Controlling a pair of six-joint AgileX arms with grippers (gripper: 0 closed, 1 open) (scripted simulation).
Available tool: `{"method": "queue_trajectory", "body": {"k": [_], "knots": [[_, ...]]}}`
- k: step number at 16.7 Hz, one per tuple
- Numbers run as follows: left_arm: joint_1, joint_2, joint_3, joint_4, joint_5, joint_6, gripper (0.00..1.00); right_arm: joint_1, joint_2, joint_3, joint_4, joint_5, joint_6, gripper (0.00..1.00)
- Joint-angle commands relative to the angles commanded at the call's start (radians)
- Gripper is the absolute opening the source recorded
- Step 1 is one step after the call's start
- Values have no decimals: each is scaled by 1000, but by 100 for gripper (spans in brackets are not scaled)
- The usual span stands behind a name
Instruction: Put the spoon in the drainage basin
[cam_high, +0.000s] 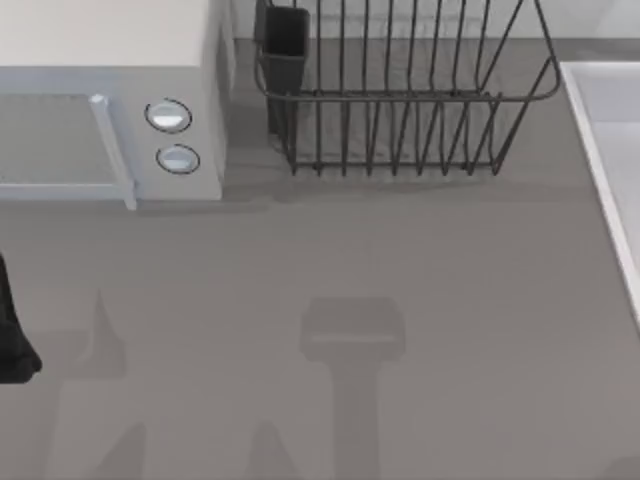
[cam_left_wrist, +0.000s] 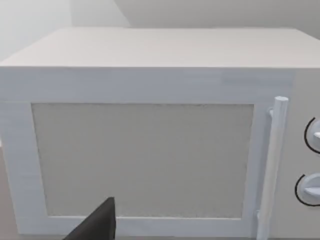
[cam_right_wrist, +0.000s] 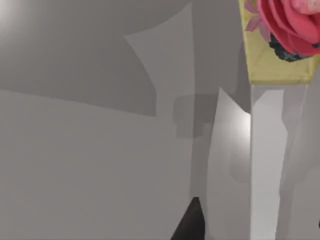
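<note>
With the white box-shaped microwave (cam_high: 110, 100) as landmark, the dark wire drainage basin (cam_high: 400, 90) stands just to its right on the grey table (cam_high: 350, 280), while my left gripper (cam_high: 12, 335) sits in front of it, its opening impossible to judge.

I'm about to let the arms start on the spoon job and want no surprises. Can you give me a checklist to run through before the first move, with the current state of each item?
1. Spoon located: cannot tell; I cannot point to it on the table.
2. Wire drainage basin found at the table's far side, upright: ok.
3. Basin's grid free to receive: ok; a dark cup holder sits at its left end.
4. Left gripper at the table's left edge, facing the microwave: ok, fingers cannot tell.
5. Microwave door closed, out of the path: ok.
</note>
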Motion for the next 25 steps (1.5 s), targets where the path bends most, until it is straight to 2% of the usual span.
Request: {"method": "queue_trajectory", "body": {"k": [5, 12, 15, 19, 25], "knots": [[0, 0, 0, 0, 0, 0, 100, -1, -85, 130, -236, 0, 3, 0], [0, 0, 0, 0, 0, 0, 100, 3, -90, 161, -261, 0, 10, 0], [0, 0, 0, 0, 0, 0, 100, 30, -5, 257, -303, 2, 26, 0], [0, 0, 0, 0, 0, 0, 100, 102, 211, 531, -406, 5, 80, 0], [0, 0, 0, 0, 0, 0, 100, 254, 637, 1184, -609, 7, 228, 0]]}}
